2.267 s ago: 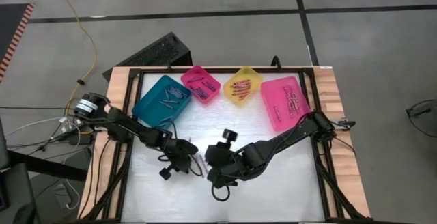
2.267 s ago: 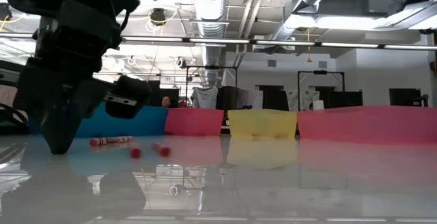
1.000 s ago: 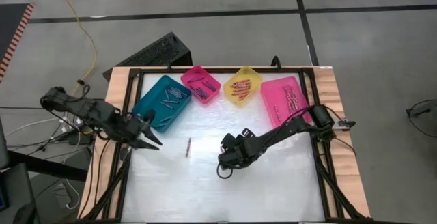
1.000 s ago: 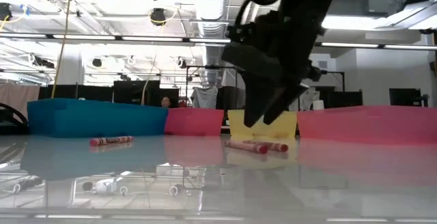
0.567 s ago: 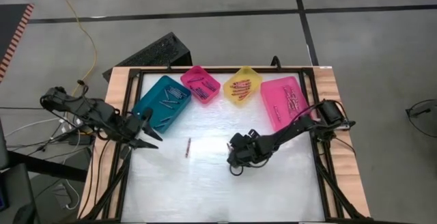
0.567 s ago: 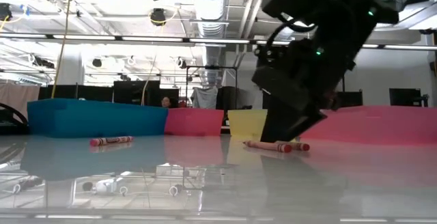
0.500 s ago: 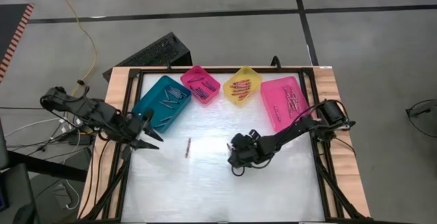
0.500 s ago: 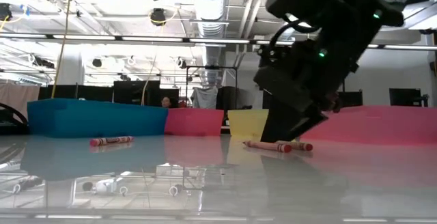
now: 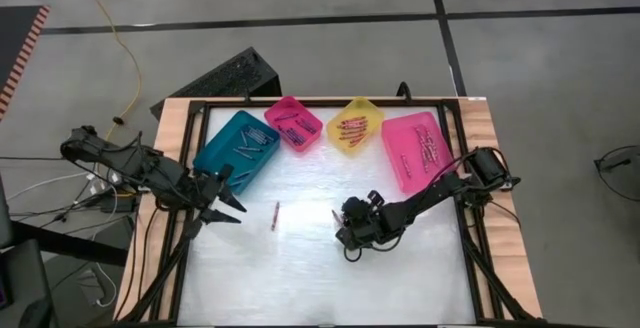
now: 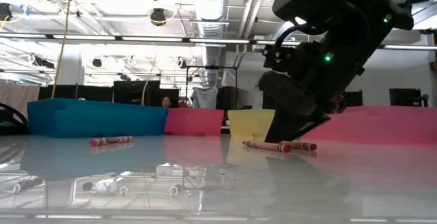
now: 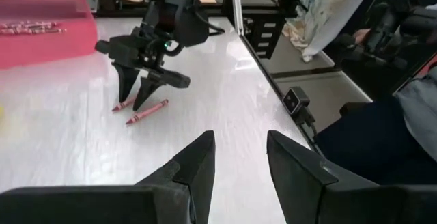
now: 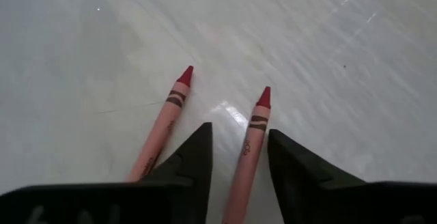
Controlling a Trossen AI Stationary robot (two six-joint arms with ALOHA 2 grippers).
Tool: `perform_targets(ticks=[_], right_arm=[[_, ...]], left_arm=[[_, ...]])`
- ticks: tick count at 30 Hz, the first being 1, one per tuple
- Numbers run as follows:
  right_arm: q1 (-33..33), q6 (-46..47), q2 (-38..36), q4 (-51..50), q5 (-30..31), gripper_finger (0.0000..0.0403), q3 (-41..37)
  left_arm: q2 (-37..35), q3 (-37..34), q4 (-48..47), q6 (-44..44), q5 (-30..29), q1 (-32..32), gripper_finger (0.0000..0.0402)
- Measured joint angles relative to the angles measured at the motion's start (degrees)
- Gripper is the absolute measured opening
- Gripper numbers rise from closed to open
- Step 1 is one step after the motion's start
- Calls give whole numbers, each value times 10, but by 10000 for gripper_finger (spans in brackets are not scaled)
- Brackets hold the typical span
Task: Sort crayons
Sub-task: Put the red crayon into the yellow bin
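From table height I see the right end effector (image 10: 292,141) down on the worktop (image 10: 205,190), just in front of the yellow bin (image 10: 251,123). Two red crayons (image 10: 278,146) lie at its fingertips. Another crayon (image 10: 110,141) rests well off, before the teal bin (image 10: 95,117).

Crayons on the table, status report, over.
Right gripper open, straddling one red crayon; second crayon beside it. Left gripper open, idle near teal bin. Nothing blocking.

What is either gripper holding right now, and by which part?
Nothing is held. The right gripper is down at the table with its fingers open astride one red crayon, not clamped on it; a second crayon lies beside. The left gripper is open and empty.
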Motion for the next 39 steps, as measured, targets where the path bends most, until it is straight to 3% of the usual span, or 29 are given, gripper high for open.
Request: perform_targets(ticks=[16, 31, 39], right_arm=[[0, 0, 2, -4, 24, 64, -2], [-14, 0, 2, 35, 59, 10, -2], [-61, -67, 6, 66, 68, 4, 19]], left_arm=[[0, 0, 1, -24, -4, 0, 123], [-118, 0, -8, -14, -22, 0, 123], [-170, 0, -61, 0, -111, 0, 123]])
